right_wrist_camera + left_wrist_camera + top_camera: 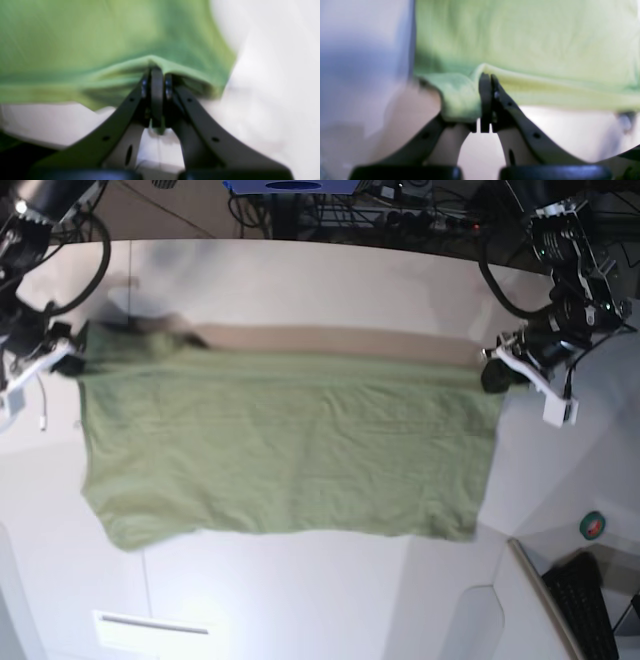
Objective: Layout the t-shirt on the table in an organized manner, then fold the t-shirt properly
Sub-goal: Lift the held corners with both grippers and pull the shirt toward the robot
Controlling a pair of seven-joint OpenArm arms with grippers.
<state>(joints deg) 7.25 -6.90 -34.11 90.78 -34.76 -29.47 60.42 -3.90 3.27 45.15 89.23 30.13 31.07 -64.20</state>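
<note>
The olive-green t-shirt (290, 450) hangs stretched wide between my two grippers, its lower part draped over the white table (320, 290). In the base view my left gripper (492, 372) pinches the shirt's right top corner and my right gripper (75, 345) pinches the left top corner. In the left wrist view the left gripper (488, 77) is shut on a bunched fold of the t-shirt (525, 45). The right wrist view shows the right gripper (157, 70) shut on the hem of the t-shirt (87, 37). All views are motion-blurred.
A black keyboard (585, 605) and a green tape roll (593, 526) sit beyond the table's curved edge at the lower right. Cables and equipment line the far edge. A white slip (150, 628) lies near the front left.
</note>
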